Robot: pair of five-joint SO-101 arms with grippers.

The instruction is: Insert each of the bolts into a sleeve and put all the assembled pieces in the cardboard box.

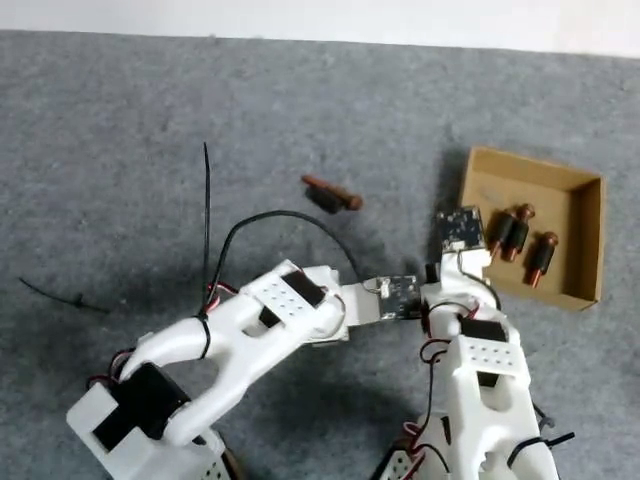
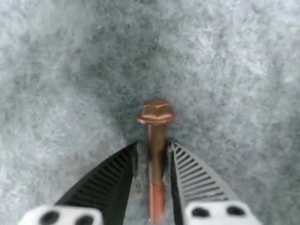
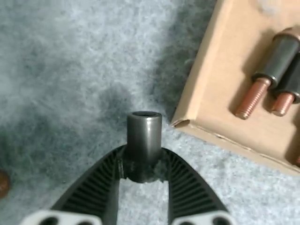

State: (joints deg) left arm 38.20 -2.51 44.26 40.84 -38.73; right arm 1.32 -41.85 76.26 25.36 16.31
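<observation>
Not yet gripped, bolt (image 2: 155,114) between left jaws (image 2: 152,146)

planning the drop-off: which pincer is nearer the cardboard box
Right. The right pincer, shut on a sleeve, is beside a corner of the cardboard box; the left pincer, part open around a bolt, is over carpet farther away.

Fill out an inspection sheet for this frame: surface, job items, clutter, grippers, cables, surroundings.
Surface: grey carpet-like mat.
Job's things: cardboard box holds three assembled pieces; a loose bolt and a loose sleeve lie on the mat outside it.
Clutter: thin black strip lying on the mat.
Grippers: left gripper, jaws part open around a bolt; right gripper, jaws shut on a sleeve, beside the box.
Cables: black cable arches over the left arm.
Surroundings: pale band beyond the mat's far edge.
</observation>
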